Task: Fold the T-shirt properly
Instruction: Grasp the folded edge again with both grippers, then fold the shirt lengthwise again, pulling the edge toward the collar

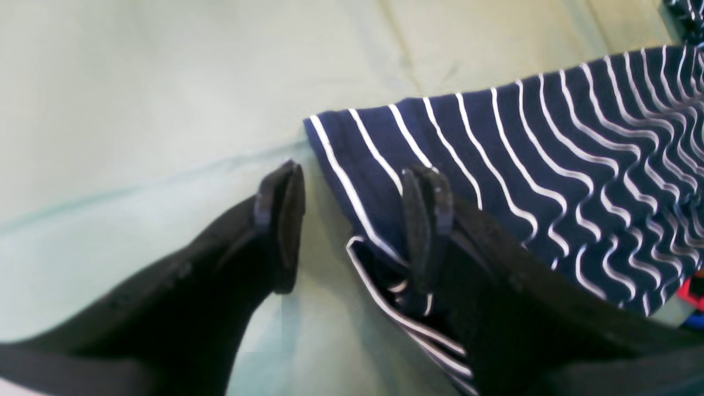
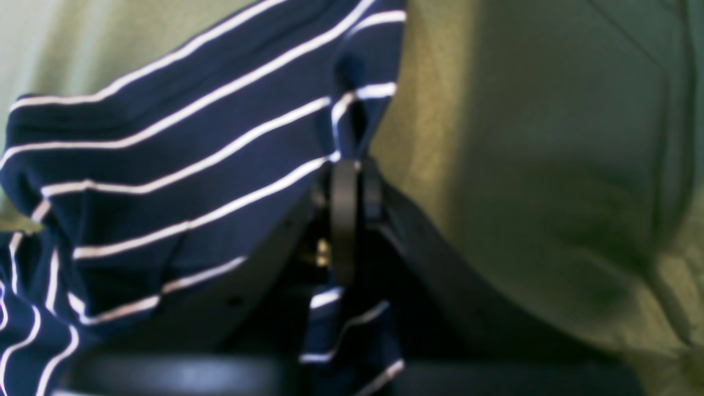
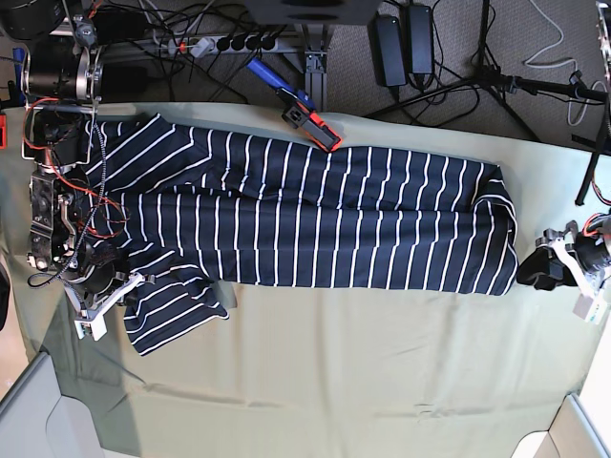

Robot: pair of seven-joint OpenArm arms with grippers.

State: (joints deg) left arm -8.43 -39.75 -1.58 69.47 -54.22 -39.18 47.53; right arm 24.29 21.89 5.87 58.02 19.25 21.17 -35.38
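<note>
Left wrist: we see the left pincer (image 1: pixel 352 220) angled low over the olive-green cloth (image 1: pixel 165 110), jaws apart, straddling one corner of the T-shirt (image 1: pixel 522 154), nothing clamped.
Right wrist: right pincer (image 2: pixel 352 181) closed, pinching a shirt edge.
Base: one shirt spread across the table between two arms, a sleeve by the right arm.

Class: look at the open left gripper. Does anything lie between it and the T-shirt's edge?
Nothing visible. The left gripper stands open astride the T-shirt corner, one finger over the fabric, the other over the green cloth.
</note>
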